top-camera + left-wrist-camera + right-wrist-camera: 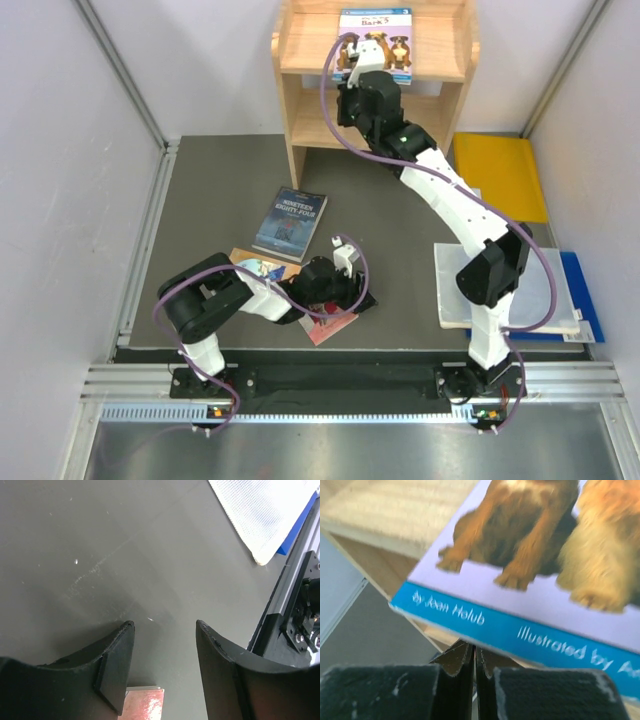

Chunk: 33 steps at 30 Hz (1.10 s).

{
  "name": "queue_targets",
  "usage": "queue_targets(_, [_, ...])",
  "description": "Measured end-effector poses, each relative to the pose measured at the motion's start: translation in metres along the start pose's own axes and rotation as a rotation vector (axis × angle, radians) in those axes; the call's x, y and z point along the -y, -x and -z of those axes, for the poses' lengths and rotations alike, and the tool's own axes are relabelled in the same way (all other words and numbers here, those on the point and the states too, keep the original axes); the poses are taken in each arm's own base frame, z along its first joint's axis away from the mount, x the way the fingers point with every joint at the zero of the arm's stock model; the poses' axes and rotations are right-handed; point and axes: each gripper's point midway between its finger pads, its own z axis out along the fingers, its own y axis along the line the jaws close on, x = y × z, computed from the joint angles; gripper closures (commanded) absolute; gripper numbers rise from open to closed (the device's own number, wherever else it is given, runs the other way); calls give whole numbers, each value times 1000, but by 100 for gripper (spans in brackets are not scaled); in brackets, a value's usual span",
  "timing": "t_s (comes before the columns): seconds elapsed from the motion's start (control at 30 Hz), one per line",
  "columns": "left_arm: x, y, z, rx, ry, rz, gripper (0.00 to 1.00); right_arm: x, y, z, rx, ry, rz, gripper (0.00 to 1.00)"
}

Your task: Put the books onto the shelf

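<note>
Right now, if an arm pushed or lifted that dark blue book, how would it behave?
The dark blue book lies flat and looks thin, so a push would probably slide it, not tip it. Lifted by one edge, such a slim paperback would likely sag.

place: robot lab cell | cues: white enclosure walls (60, 150), aluminium rails (340, 382)

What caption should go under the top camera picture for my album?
Shut right gripper at the dog book on the shelf's top tier; Nineteen Eighty-Four lies on the table.
</note>
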Motion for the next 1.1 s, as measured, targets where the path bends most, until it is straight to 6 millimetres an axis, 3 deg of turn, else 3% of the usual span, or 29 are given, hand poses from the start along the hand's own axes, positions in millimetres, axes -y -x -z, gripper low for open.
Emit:
queue_targets(0.07, [0, 0, 0, -1, 4, -9, 41, -2, -9, 2, -9, 25, 9, 100])
queue_targets(0.27, [-10, 4, 13, -11, 99, -42, 37, -1, -73, 26, -141, 95, 52, 94])
queue_targets(0.47, [-22, 34, 39, 60, 216, -48, 36, 7, -130, 68, -259, 146, 55, 87])
queue_targets(0.53, [-30, 48, 51, 96, 258, -38, 43, 10, -153, 86, -295, 162, 37, 80])
queue_targets(0.57, [-36, 55, 57, 114, 284, -28, 48, 11, -167, 95, -317, 174, 27, 68])
queue_targets(0.6, [-43, 60, 64, 128, 314, -15, 74, 12, -182, 105, -341, 186, 11, 61])
queue_targets(0.67, [-60, 66, 77, 142, 380, 14, 99, 12, -217, 123, -409, 222, -14, 51])
queue_targets(0.77, [-81, 62, 88, 128, 466, 51, 100, 7, -264, 144, -523, 276, -57, 45])
queue_targets(0.9, [-97, 39, 99, 50, 557, 85, 100, -7, -312, 172, -673, 376, -141, 42])
queue_targets(1.1, [-108, 13, 115, -54, 661, 149, 100, -34, -350, 196, -839, 533, -272, 38])
